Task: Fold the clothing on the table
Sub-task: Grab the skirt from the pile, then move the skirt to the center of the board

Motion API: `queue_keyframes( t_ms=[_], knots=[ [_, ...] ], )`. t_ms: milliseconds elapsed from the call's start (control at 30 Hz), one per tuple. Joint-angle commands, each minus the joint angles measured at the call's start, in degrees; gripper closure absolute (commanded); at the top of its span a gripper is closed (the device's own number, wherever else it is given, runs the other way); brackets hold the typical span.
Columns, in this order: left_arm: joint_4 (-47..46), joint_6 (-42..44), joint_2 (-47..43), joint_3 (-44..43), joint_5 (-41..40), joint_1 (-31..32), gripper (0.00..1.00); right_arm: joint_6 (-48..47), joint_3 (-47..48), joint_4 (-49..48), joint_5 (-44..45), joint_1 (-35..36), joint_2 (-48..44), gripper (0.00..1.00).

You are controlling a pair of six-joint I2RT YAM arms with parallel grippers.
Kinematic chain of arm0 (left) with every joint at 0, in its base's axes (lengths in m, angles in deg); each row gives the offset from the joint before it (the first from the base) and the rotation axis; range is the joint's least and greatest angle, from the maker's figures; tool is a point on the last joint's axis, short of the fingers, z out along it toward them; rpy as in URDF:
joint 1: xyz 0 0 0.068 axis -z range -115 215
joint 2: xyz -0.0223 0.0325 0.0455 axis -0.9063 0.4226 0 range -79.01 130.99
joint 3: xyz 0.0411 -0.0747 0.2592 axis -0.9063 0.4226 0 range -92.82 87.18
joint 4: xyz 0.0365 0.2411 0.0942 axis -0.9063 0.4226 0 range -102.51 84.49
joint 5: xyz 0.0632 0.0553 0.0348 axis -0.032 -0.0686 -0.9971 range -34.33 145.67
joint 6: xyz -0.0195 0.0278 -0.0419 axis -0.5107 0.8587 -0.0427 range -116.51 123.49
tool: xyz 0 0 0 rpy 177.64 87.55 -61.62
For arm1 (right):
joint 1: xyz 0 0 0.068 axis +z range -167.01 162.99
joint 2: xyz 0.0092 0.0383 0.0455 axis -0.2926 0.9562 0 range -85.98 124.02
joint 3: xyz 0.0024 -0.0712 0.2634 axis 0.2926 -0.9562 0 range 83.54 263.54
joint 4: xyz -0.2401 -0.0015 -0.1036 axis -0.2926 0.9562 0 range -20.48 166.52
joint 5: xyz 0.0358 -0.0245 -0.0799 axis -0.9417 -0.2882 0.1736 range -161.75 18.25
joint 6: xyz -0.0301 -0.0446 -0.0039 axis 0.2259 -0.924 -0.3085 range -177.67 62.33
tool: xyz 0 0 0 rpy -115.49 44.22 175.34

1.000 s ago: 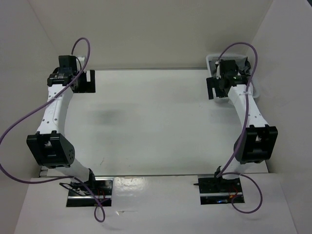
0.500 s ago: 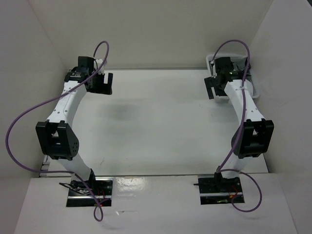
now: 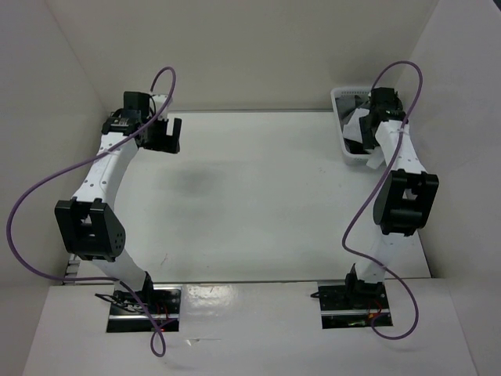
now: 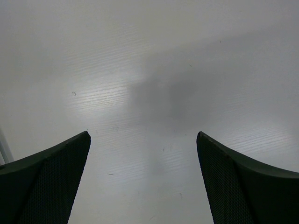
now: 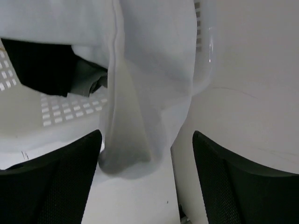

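The white clothing (image 5: 149,70) lies in the basket (image 5: 51,112) at the table's far right corner and hangs out over the basket's rim. Its drooping fold ends between my right gripper's (image 5: 147,135) fingers, which stand wide apart and do not press it. From above, the clothing (image 3: 358,125) shows white in the basket (image 3: 344,92) beside my right wrist. My left gripper (image 3: 166,137) hovers open over the bare table (image 3: 250,196) at the far left. In the left wrist view the left gripper (image 4: 143,135) has only tabletop between its fingers.
A black garment (image 5: 42,65) and a grey garment (image 5: 86,77) lie in the basket under the white clothing. White walls close in the table at the back and on both sides.
My right arm has swung right and reached over the basket, and its jaws have narrowed slightly. My left arm moved a little right earlier and has held still since.
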Motion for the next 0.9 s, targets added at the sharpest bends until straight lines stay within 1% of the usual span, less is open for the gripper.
queue_keyframes(
  t_ms=[0,33,100,133,167,200,233,300,333,367,400,433,467,500,533,567,600,633,700,733,767,800,833,867],
  knots=[
    [-2.3,1.1,-1.7,0.6,1.4,0.3,0.0,-0.9,4.7,-5.0,0.9,-1.8,2.0,0.19],
    [-2.9,1.1,-1.7,0.6,0.8,0.3,0.0,-0.9,5.5,-5.0,0.3,-1.8,3.1,0.31],
    [-2.9,1.7,-1.7,1.2,0.8,0.3,0.0,-0.9,6.4,-5.0,-0.3,-2.5,4.2,0.44],
    [-3.4,1.7,-1.7,1.2,0.8,0.3,0.0,-0.9,6.4,-5.0,-0.3,-2.5,5.1,0.67],
    [-3.4,1.7,-1.7,1.2,0.8,0.3,0.0,-0.9,7.1,-5.0,0.3,-2.5,5.1,0.86],
    [-3.4,1.7,-1.7,1.2,0.8,0.3,0.02,-0.9,7.7,-4.3,0.9,-2.5,5.9,1.0],
    [-3.4,2.3,-1.7,1.2,1.3,0.3,0.06,-0.9,8.2,-3.7,0.9,-2.5,5.9,1.0],
    [-3.4,2.8,-1.7,1.2,1.4,0.3,0.13,0.3,10.9,-2.5,-0.4,-2.5,5.9,1.0],
    [-2.8,2.8,-1.7,0.6,1.9,0.3,0.17,0.3,12.8,0.0,-2.0,-2.5,5.0,1.0],
    [-2.8,3.3,-1.7,-0.1,1.9,0.3,0.23,1.9,17.7,1.6,-5.9,-2.5,3.9,1.0],
    [-2.1,3.9,-1.7,-0.1,1.9,0.3,0.24,1.9,20.8,3.4,-8.4,-2.5,3.3,1.0],
    [-2.1,3.9,-1.7,-0.9,1.9,0.3,0.24,2.7,24.2,7.2,-11.2,-1.9,2.7,1.0],
    [-1.5,4.6,-1.7,-0.9,1.9,0.3,0.24,3.2,31.5,9.3,-14.3,-1.3,2.2,1.0],
    [-1.5,4.6,-1.7,-1.6,1.9,0.3,0.24,3.2,35.2,11.3,-21.8,-0.8,1.4,1.0],
    [-1.5,5.2,-1.7,-2.3,1.9,0.3,0.24,3.2,38.0,12.9,-25.1,1.1,0.4,1.0],
    [-0.9,5.2,-1.1,-2.3,1.9,0.3,0.24,2.7,37.1,12.4,-27.8,3.0,-1.6,1.0],
    [-0.9,5.2,-1.1,-3.0,1.9,0.3,0.24,0.7,35.9,12.4,-32.6,5.0,-5.3,1.0],
    [-0.3,5.2,-1.1,-3.8,2.5,0.3,0.24,-0.7,35.3,13.6,-35.4,9.0,-6.4,1.0],
    [0.4,5.8,-1.1,-4.6,3.5,-0.2,0.24,-4.5,34.8,18.1,-41.4,12.3,-8.6,1.0],
    [1.0,5.8,-1.1,-4.6,4.2,-0.2,0.24,-5.6,32.9,19.1,-46.9,13.7,-9.2,0.93],
    [1.0,5.8,-1.1,-4.6,4.3,-0.2,0.23,-6.3,32.0,20.1,-49.0,15.2,-9.2,0.72],
    [1.0,6.3,-1.1,-4.6,4.9,-0.2,0.23,-7.2,30.6,20.1,-50.6,15.2,-10.8,0.13],
    [1.5,6.3,-1.7,-4.6,5.4,-0.2,0.21,-7.2,26.3,20.1,-51.8,15.2,-11.4,0.01],
    [1.5,6.3,-1.7,-4.6,5.4,-0.2,0.21,-8.5,24.2,19.6,-51.8,15.7,-12.0,0.01]
  ],
)
